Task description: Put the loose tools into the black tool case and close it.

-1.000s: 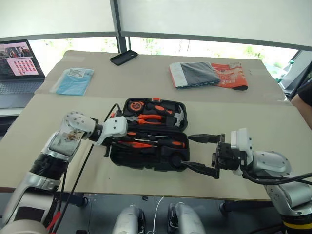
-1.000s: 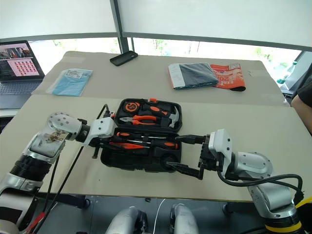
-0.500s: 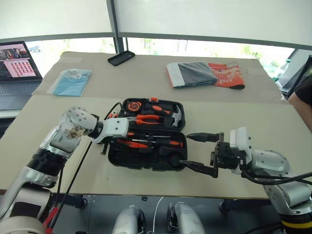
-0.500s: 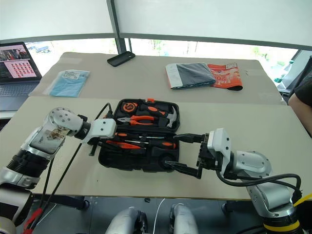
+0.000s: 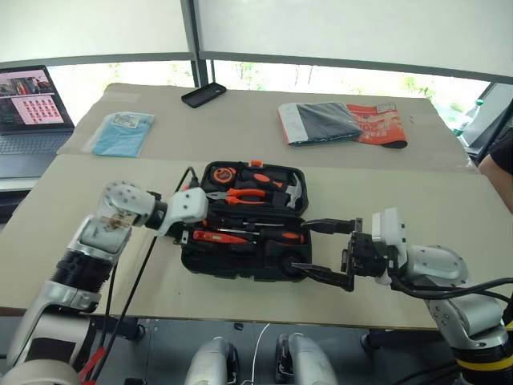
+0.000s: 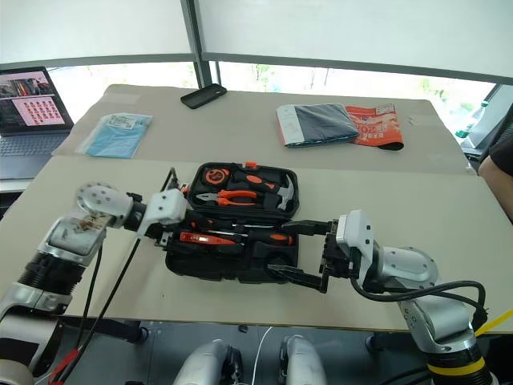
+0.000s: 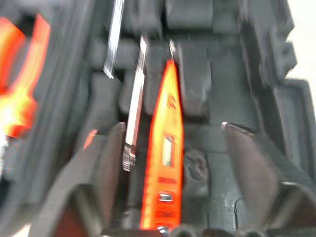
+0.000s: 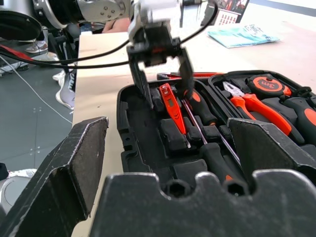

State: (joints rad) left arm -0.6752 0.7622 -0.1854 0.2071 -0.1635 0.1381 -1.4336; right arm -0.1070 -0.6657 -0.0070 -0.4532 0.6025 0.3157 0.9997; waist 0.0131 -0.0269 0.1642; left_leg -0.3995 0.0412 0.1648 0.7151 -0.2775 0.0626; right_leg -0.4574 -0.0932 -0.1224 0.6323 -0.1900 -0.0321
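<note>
The black tool case lies open mid-table, lid half away from me. Its near half holds a slim orange screwdriver beside black-and-orange screwdrivers. My left gripper hangs open over the case's left end, its fingers straddling the slim screwdriver's handle with a gap on each side. My right gripper stands open at the case's right end, holding nothing. Pliers, a hammer and a tape measure fill the lid half.
A black phone lies at the table's far edge, a blue packet at far left, and a grey-and-orange folded item at far right. A laptop stands off the left side. A person's arm shows at the right edge.
My left gripper's fingers have spread apart and the hand has lifted slightly; the slim orange screwdriver now lies free in the case. The right gripper has moved slightly left.
</note>
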